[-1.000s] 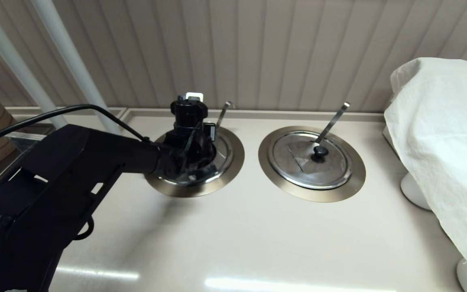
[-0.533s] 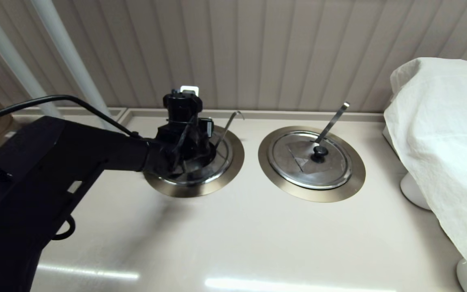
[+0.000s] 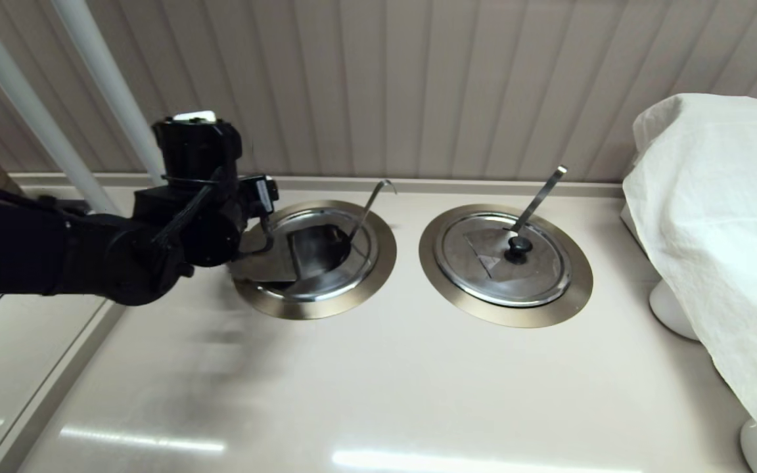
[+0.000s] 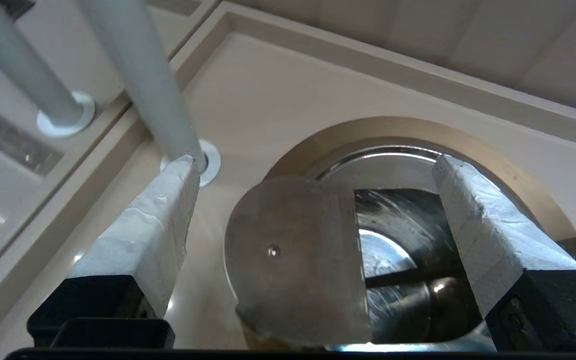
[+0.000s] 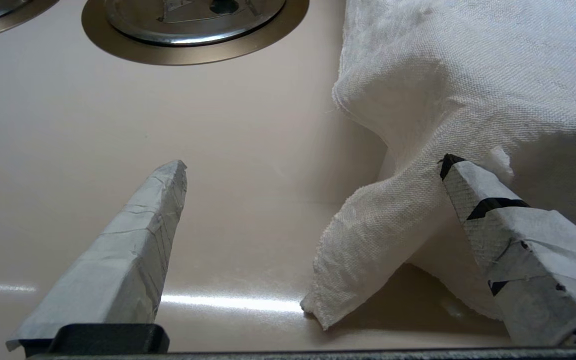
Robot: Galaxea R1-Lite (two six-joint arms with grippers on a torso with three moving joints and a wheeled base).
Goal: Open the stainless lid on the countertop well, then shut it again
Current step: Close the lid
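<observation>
The stainless lid (image 3: 360, 244) sits in the left countertop well (image 3: 382, 263). Its wedge flap (image 3: 263, 266) is swung open and lies back over the ring's left side, underside up (image 4: 293, 260). The knob is hidden beneath it. The dark pot opening (image 3: 319, 246) is exposed, with the thin utensil handle (image 3: 367, 210) rising from it. My left gripper (image 4: 315, 159) hovers open above the flap, fingers wide and touching nothing; in the head view it (image 3: 257, 210) is at the well's left edge. My right gripper (image 5: 314, 164) is parked open over the counter beside the white cloth.
The twin lid (image 3: 503, 259) stays shut at the right, its flat handle (image 3: 539, 197) leaning. A white cloth (image 3: 713, 217) covers things at the far right. White poles (image 3: 109, 85) rise behind my left arm. A lower counter (image 3: 23, 368) steps down at the left.
My left gripper let go of the lid and drew back left and upward. The flap, under the gripper before, now lies flipped open and the pot opening shows.
</observation>
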